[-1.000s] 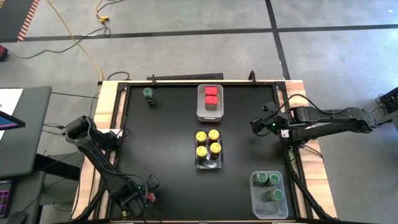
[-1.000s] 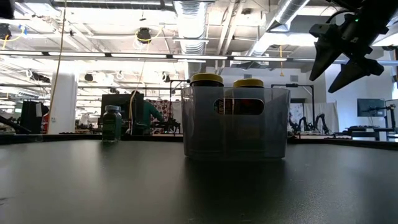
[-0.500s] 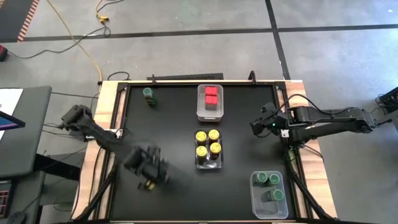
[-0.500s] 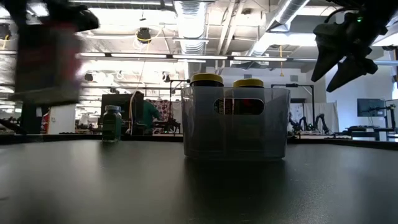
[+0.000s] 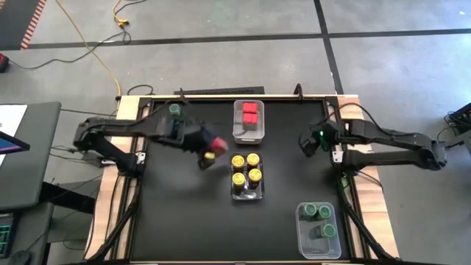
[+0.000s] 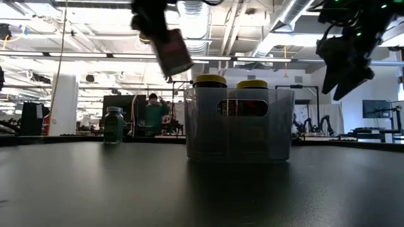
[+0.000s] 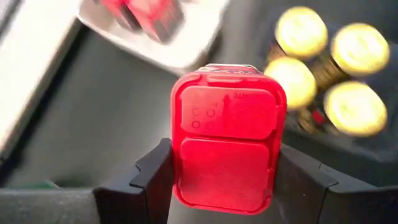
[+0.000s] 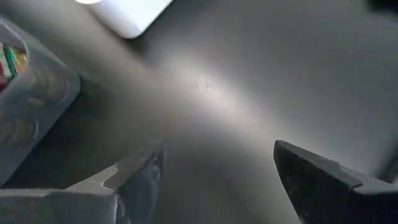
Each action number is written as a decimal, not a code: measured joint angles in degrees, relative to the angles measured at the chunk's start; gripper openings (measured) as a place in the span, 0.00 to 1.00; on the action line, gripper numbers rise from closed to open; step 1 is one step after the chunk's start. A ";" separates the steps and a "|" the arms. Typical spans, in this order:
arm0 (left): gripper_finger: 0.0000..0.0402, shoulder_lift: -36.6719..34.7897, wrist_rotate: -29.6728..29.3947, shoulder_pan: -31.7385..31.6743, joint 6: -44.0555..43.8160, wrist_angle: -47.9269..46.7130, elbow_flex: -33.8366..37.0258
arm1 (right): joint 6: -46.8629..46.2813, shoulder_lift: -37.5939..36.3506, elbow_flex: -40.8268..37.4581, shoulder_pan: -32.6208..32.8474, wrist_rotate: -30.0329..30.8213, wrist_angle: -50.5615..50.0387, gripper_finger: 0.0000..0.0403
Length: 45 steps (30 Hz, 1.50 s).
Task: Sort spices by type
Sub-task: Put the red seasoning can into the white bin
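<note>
No text, label, brand, number or sign can be read anywhere; the raised marks on the red spice lid (image 7: 227,153) held before the left wrist camera are small circles and an arrow, with a tiny word too blurred to read.

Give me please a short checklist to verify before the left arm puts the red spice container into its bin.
1. Grip: left gripper is shut on the red spice container, fingers on both its sides: ok.
2. Target: bin with red containers has free space at its near end: ok.
3. Position: the held container hangs beside the bin, not above it: not ok.
4. Yellow-lidded jars close under the path; height over them: cannot tell.
5. Right gripper open, empty, waiting near the table's right edge, away from the bin: ok.
6. Lone green-lidded jar unsorted at the far left: not ok.
</note>
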<state>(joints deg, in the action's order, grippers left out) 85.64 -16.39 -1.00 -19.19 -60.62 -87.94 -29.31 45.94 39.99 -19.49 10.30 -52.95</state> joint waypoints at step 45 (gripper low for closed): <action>0.52 41.66 11.39 -16.52 43.12 -4.36 -35.74 | -2.52 13.27 -0.02 -15.77 -10.92 15.37 0.81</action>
<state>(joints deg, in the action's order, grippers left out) 127.30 -5.00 -17.52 23.93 -64.98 -123.68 -31.83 59.21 39.97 -35.26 -0.62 -37.58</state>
